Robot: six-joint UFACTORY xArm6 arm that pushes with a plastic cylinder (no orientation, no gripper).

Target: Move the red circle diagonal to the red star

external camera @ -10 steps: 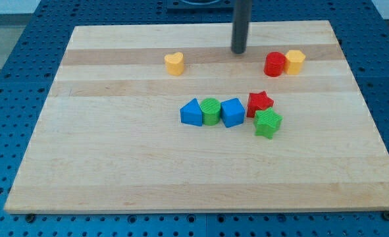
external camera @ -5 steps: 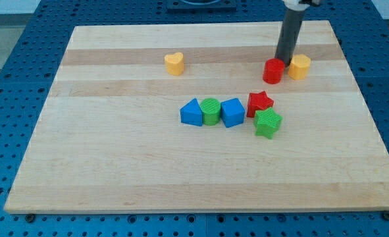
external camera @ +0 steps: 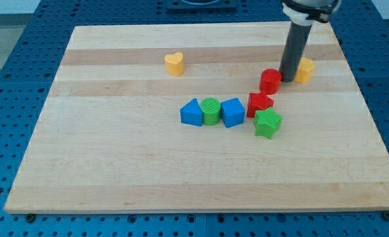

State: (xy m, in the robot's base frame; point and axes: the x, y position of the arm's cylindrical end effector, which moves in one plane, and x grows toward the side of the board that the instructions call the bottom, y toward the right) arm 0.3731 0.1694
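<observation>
The red circle (external camera: 270, 80) is seen on the counter (external camera: 115, 171) toward its top right corner, just above and slightly to the view's right of the red star (external camera: 259, 103), the two nearly touching. My tip (external camera: 289, 78) is set down at the circle's right side (between it and the yellow block (external camera: 305, 70), whose shape is a hexagon, though the rod covers part of it). No gripper is carried by this arm, so no opening can be told. Below the star, a green star-like block (external camera: 268, 123) is placed just beside it. To the star's left a row is formed by a blue block (external camera: 232, 112), a green round block (external camera: 210, 110) and another blue block (external camera: 191, 112), all touching. A yellow heart (external camera: 174, 63) is found well apart, toward the top edge, left of centre
</observation>
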